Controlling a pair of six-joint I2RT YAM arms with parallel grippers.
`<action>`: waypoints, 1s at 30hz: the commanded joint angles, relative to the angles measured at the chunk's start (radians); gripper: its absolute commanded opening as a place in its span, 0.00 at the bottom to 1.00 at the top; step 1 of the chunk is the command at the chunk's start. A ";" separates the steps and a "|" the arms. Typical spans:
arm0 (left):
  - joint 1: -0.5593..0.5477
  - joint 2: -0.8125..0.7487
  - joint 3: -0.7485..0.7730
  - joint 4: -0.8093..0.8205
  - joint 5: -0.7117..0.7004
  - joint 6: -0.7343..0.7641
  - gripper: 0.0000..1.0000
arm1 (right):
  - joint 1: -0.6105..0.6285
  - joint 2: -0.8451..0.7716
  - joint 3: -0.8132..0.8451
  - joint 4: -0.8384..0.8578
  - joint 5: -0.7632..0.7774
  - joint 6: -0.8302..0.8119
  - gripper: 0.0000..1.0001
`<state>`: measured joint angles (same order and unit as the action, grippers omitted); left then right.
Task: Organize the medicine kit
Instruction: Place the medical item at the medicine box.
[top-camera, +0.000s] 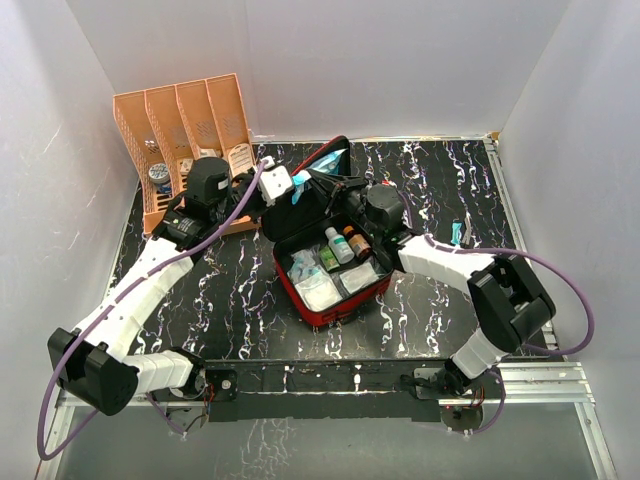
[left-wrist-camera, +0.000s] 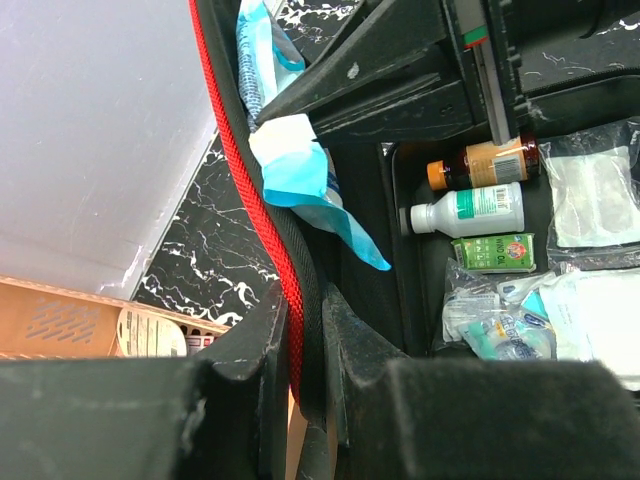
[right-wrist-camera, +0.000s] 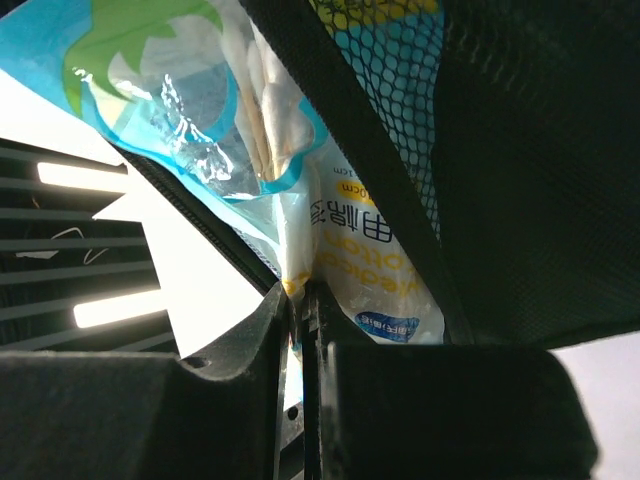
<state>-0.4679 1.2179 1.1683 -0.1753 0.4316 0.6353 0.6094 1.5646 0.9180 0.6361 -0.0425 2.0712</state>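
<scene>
Medicine kit (top-camera: 330, 315) rim in left gripper (left-wrist-camera: 305, 335)

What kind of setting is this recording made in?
Probably a lab test cell, not a home or clinic: plain white panels wall in a black marbled tabletop, with an aluminium frame rail along its near edge.

My right gripper (right-wrist-camera: 300, 300) fills the near edge of the view. Its two dark fingers (right-wrist-camera: 220, 400) are pressed almost together on the lower edge of a clear cotton swab packet (right-wrist-camera: 190, 110) printed in blue and green. Just right of it, a white and yellow wrapper (right-wrist-camera: 365, 250) with Chinese characters sits tucked under a black band (right-wrist-camera: 345, 140). A black mesh pocket (right-wrist-camera: 500, 130) covers the far right. On the left, bright strips (right-wrist-camera: 110, 310) show between dark slats.
</scene>
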 joint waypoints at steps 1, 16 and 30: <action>-0.035 -0.049 0.041 -0.051 0.252 0.000 0.00 | -0.011 0.062 0.106 0.117 0.133 0.024 0.00; -0.038 -0.020 0.058 -0.023 0.258 0.010 0.00 | -0.012 0.047 0.114 -0.050 0.071 0.016 0.00; -0.039 -0.019 0.068 -0.033 0.272 0.006 0.00 | -0.012 -0.002 0.097 -0.248 0.090 0.010 0.00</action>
<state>-0.4553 1.2209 1.1854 -0.2031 0.4858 0.6250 0.6056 1.5768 0.9909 0.4915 -0.0093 2.0750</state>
